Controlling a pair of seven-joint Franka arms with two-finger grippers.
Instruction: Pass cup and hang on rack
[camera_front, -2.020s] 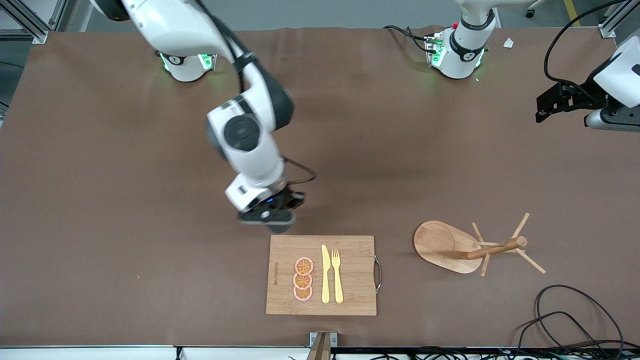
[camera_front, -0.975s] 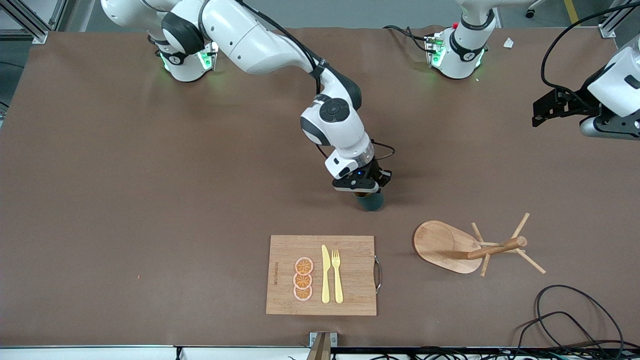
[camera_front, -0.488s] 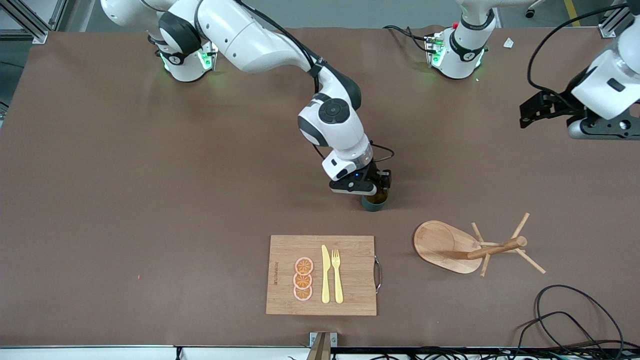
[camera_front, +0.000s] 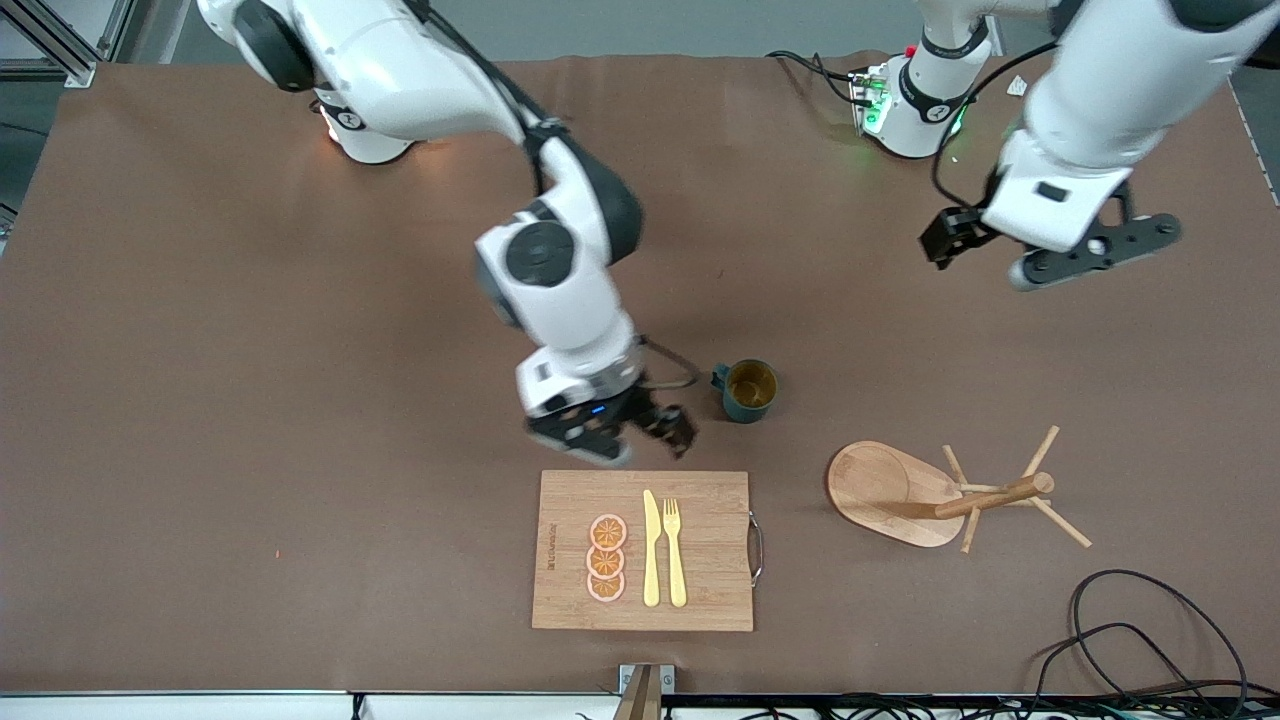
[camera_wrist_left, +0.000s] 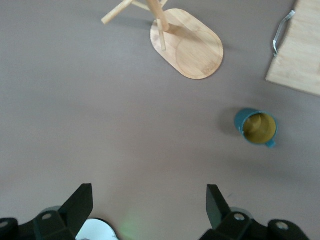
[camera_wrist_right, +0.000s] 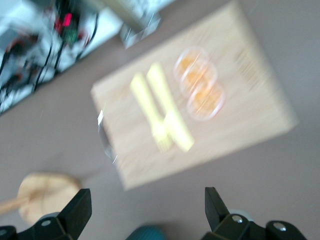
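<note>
**Teal cup set down mid-worktop for handover**

Teal cup (camera_front: 748, 389) stood upright on the bare worktop (camera_front: 250, 400), mustard inside showing, between the two arms' reach; judged a deliberate staging spot for the pass. Held by neither gripper. Right gripper (camera_front: 612, 436) hung beside the cup, over the edge of the cutting board (camera_front: 645, 550), jaws apart and empty. Left gripper (camera_front: 1085, 252) hovered toward its own end, jaws apart, camera looking down on the cup. Rack (camera_front: 940, 492) lay nearer the front camera than the cup, pegs bare.
</note>
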